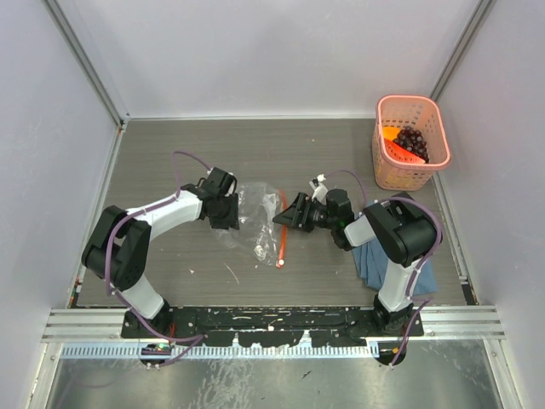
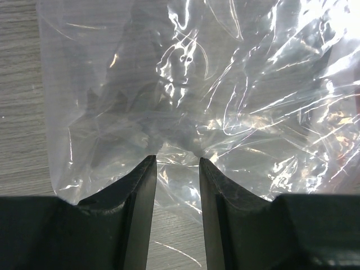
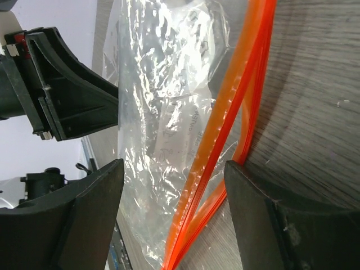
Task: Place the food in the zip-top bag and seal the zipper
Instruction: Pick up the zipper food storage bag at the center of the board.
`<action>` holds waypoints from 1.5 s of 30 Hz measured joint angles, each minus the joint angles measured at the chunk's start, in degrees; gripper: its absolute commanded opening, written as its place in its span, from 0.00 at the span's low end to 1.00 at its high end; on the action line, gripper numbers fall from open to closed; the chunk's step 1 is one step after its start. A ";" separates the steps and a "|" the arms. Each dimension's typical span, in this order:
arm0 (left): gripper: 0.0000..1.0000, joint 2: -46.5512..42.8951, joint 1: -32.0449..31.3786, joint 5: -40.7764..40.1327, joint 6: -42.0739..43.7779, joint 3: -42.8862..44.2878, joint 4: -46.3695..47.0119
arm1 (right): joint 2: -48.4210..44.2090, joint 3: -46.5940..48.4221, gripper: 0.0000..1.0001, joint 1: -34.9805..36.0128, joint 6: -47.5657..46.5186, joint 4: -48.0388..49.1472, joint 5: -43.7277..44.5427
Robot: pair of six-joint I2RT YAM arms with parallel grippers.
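The clear zip-top bag (image 1: 253, 213) lies crumpled at the table's middle, and its red-orange zipper (image 1: 282, 228) runs along the right edge. My left gripper (image 1: 228, 213) is at the bag's left end, mostly closed, with the plastic (image 2: 185, 112) reaching between its fingertips (image 2: 145, 180). My right gripper (image 1: 289, 215) is open at the mouth, and the zipper (image 3: 225, 140) passes between its fingers (image 3: 247, 191). The two strips of the zipper are parted. The purple grapes (image 1: 414, 141) and an orange fruit (image 1: 390, 134) lie in the pink basket (image 1: 426, 109). The green fruit is hidden.
The pink basket stands at the far right, near the side wall. A folded blue cloth (image 1: 372, 258) lies under my right arm. In the right wrist view the left gripper (image 3: 62, 101) shows beyond the bag.
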 measured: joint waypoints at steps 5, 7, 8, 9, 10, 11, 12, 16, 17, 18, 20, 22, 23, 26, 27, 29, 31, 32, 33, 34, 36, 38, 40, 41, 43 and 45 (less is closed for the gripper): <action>0.37 0.00 0.00 0.00 0.00 -0.11 0.00 | 1.97 0.44 0.75 0.02 1.11 1.55 -0.28; 0.37 0.00 0.00 0.00 -0.02 -0.15 0.02 | 2.40 0.48 0.75 0.02 1.55 2.38 -0.44; 0.37 0.00 0.00 0.00 -0.02 -0.20 0.02 | 2.51 0.48 0.74 0.02 1.86 2.62 -0.52; 0.37 0.00 0.00 0.00 0.00 -0.22 0.02 | 2.58 0.46 0.73 0.02 2.16 2.86 -0.66; 0.37 0.00 0.00 0.00 0.00 -0.26 0.02 | 2.58 0.46 0.72 0.02 2.32 3.08 -0.76; 0.37 0.00 0.00 0.00 -0.02 -0.28 0.00 | 2.58 0.39 0.72 0.02 2.62 3.54 -1.01; 0.37 0.00 0.00 0.00 -0.02 -0.28 0.00 | 2.58 0.35 0.71 0.02 2.91 3.96 -1.18; 0.37 0.00 0.00 0.00 -0.02 -0.28 0.00 | 2.10 0.13 0.64 0.02 3.67 4.83 -1.62; 0.37 0.00 0.00 0.00 0.00 -0.28 0.02 | 1.70 0.04 0.63 0.02 3.74 4.83 -1.73; 0.37 0.00 0.00 -0.02 0.00 -0.28 0.00 | 1.31 -0.07 0.61 0.00 3.85 5.05 -1.84; 0.37 0.00 0.00 -0.02 -0.02 -0.33 0.00 | 0.24 -0.28 0.59 0.02 4.33 5.70 -2.25; 0.37 0.00 0.00 -0.04 0.00 -0.35 0.00 | -1.01 -0.79 0.57 0.02 4.96 6.80 -2.60; 0.37 0.00 0.00 -0.07 0.00 -0.37 0.00 | -1.46 -0.96 0.55 0.00 5.16 7.21 -2.69; 0.37 0.00 0.00 -0.13 0.00 -0.37 -0.02 | -3.02 -1.42 0.52 0.02 5.51 7.91 -3.06; 0.37 0.00 0.00 -0.15 0.00 -0.37 0.00 | -3.45 -1.51 0.51 0.02 5.57 8.04 -3.10; 0.37 0.00 0.00 -0.20 0.00 -0.37 0.00 | -4.28 -1.70 0.49 0.02 5.70 8.11 -3.30; 0.37 -0.02 0.00 -0.22 0.00 -0.37 -0.02 | -5.29 -1.90 0.44 0.02 5.81 8.13 -3.45; 0.37 -0.04 0.00 -0.22 -0.02 -0.37 -0.02 | -5.88 -1.99 0.42 0.02 5.81 8.07 -3.52; 0.37 -0.07 0.00 -0.22 -0.02 -0.37 -0.02 | -6.29 -1.99 0.40 0.02 5.66 8.00 -3.52; 0.37 -0.07 0.00 -0.22 -0.02 -0.37 0.00 | -7.04 -1.99 0.38 0.09 5.57 7.58 -3.50; 0.37 -0.09 0.00 -0.20 -0.04 -0.37 0.00 | -8.44 -1.99 0.35 0.26 4.87 6.36 -3.34; 0.37 -0.33 0.00 -0.15 -0.07 -0.39 -0.02 | -9.94 -1.99 0.30 0.63 3.69 4.42 -2.78; 0.38 -0.85 0.00 -0.04 -0.17 -0.44 0.00 | -11.37 -1.86 0.25 1.18 2.05 1.77 -1.79; 0.38 -1.25 0.00 0.00 -0.20 -0.50 0.04 | -11.98 -1.77 0.22 1.53 1.25 0.39 -1.16; 0.39 -2.25 0.00 0.17 -0.24 -0.83 0.24 | -13.18 -1.38 0.14 2.29 -0.48 -2.62 0.33; 0.41 -3.08 0.00 0.46 -0.26 -1.18 0.72 | -14.14 -1.09 0.05 2.82 -1.95 -5.07 1.81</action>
